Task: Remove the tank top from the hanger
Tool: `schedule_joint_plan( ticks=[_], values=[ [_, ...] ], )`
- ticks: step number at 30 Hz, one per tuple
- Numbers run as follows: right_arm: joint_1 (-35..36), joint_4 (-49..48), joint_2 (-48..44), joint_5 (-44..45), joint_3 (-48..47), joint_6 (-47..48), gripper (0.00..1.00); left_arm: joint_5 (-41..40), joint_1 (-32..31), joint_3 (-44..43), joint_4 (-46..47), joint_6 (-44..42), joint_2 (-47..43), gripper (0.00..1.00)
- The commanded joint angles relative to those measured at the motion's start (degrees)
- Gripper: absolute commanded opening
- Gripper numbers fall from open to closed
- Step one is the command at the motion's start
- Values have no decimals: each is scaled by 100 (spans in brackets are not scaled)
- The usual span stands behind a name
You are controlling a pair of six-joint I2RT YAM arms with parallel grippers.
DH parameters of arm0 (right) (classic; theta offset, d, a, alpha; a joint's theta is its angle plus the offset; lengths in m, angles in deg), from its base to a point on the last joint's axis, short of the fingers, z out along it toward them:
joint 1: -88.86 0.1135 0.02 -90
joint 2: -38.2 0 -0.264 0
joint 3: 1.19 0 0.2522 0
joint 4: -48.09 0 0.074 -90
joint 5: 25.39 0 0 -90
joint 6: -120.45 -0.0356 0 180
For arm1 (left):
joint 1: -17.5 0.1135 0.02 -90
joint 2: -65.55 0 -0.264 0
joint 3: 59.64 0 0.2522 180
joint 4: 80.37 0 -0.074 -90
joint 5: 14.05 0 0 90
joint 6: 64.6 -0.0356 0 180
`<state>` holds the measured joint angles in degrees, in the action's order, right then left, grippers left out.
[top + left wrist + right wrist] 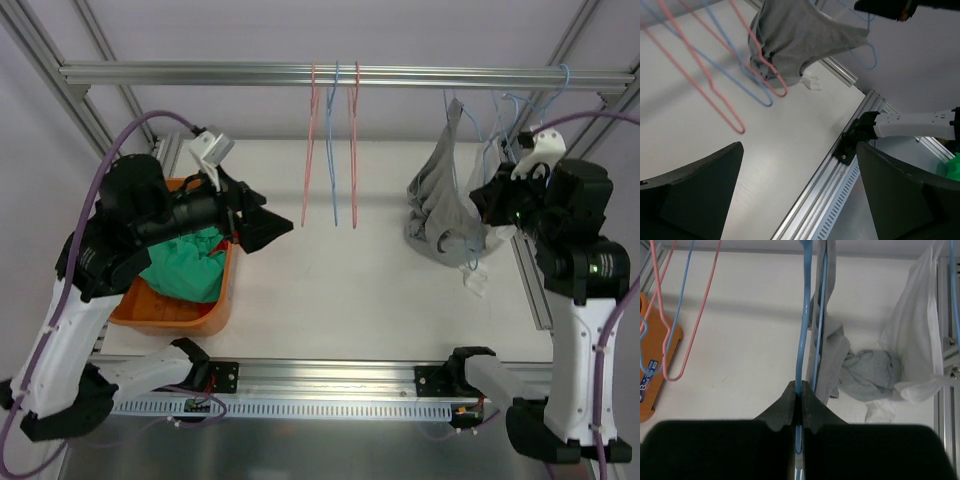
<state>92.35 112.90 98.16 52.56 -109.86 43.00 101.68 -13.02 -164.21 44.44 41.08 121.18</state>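
The grey tank top (440, 205) hangs from a blue hanger (497, 118) on the right part of the rail, and its lower folds rest bunched on the table. In the right wrist view the tank top (867, 374) lies just past the hanger wire (803, 330). My right gripper (801, 392) is shut on that blue wire, and it sits right beside the garment (495, 195). My left gripper (270, 222) is open and holds nothing, well to the left near the bin. Its wrist view shows the tank top (800, 40) far ahead, with the jaws (799, 147) wide apart.
Empty pink and blue hangers (332, 150) hang at the middle of the metal rail (200, 72). An orange bin (175, 322) with green clothing sits at the left. A white garment (917, 340) hangs at the far right, next to the frame posts.
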Motion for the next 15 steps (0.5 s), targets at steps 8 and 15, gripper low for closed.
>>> schedule_joint_plan(
  ticks=[8, 15],
  values=[
    [20, 1784, -1997, -7, 817, -236, 0, -2056, -2967, -2336, 1013, -821, 2749, 99],
    [609, 2392, -2437, 229, 229, -306, 0, -1598, -3170, -2793, 2199, -663, 4050, 98]
  ],
)
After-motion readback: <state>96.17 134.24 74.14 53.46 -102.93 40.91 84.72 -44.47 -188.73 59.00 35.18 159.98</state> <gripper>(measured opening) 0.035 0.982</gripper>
